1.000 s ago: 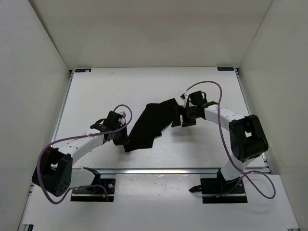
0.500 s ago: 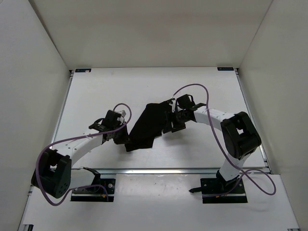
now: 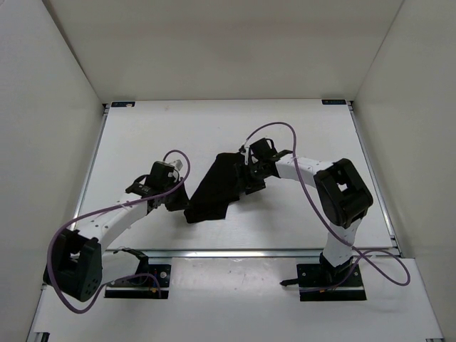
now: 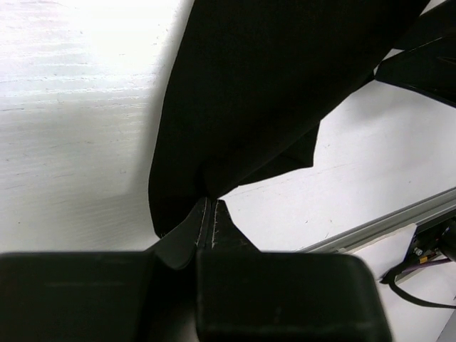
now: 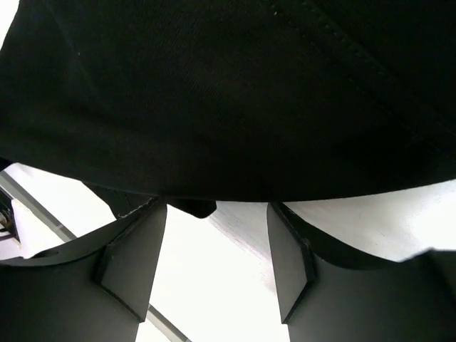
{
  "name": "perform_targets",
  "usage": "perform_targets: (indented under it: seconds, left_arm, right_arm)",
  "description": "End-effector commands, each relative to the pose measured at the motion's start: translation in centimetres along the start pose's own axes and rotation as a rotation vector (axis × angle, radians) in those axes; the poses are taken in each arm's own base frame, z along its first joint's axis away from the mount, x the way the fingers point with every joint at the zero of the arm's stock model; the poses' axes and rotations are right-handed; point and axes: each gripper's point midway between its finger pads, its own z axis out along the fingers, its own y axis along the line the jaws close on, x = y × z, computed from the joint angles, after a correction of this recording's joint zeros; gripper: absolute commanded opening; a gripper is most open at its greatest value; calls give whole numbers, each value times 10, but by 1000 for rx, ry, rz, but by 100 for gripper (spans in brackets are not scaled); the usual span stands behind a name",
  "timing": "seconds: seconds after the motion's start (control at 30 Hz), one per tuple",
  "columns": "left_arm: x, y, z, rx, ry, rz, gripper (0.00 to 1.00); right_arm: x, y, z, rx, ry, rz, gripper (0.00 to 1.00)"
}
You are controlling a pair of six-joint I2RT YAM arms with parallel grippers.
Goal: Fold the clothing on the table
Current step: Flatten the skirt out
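Observation:
The black clothing (image 3: 214, 191) lies in a crumpled diagonal strip at the middle of the white table (image 3: 142, 135). My left gripper (image 3: 181, 205) is at its lower left end, shut on a stitched hem corner of the clothing (image 4: 249, 92), which is pinched between the fingers (image 4: 271, 285). My right gripper (image 3: 244, 182) is at the cloth's right edge with its jaws open. In the right wrist view the clothing (image 5: 228, 92) fills the top and its edge runs across both fingertips (image 5: 135, 249), with bare table showing between them.
A metal rail (image 3: 249, 251) runs along the table's near edge, with both arm bases in front of it. Small black brackets (image 3: 122, 104) mark the far corners. White walls enclose the table on three sides. The right arm's purple cable (image 3: 274, 128) loops above its wrist.
My right gripper has slid left against the clothing's right edge, its jaws narrowing a little. The cloth's right flap is bunched leftward. My left arm has shifted slightly left, still holding.

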Motion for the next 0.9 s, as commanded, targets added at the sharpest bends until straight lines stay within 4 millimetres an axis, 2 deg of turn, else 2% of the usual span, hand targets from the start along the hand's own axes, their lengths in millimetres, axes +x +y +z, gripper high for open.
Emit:
perform_targets:
  seconds: [0.0, 0.2, 0.43, 0.5, 0.6, 0.63, 0.67, 0.8, 0.87]
  left_arm:
    - [-2, -3, -8, 30, -18, 14, 0]
    - [-1, -3, -7, 40, -18, 21, 0]
    - [0, -3, -7, 47, -19, 8, 0]
    - [0, -4, -8, 56, -20, 15, 0]
    - [-2, -2, -9, 50, -26, 10, 0]
    - [-4, -7, -12, 68, -37, 17, 0]
    - [-1, -3, -10, 53, -26, 11, 0]
    - [-5, 0, -13, 49, -43, 8, 0]
    - [-11, 1, -17, 49, -62, 0, 1]
  right_arm:
    - [1, -3, 8, 31, 15, 11, 56]
    - [12, 6, 14, 48, 58, -25, 51]
    - [36, 1, 26, 99, 129, -42, 38]
    - [35, 0, 28, 113, 131, -44, 34]
    - [37, 1, 35, 120, 146, -47, 20]
    - [38, -4, 36, 138, 156, -44, 8]
    - [38, -5, 35, 145, 160, -45, 0]
    - [14, -7, 26, 184, 93, -61, 0]
    - [-8, -1, 6, 177, 32, -71, 0]
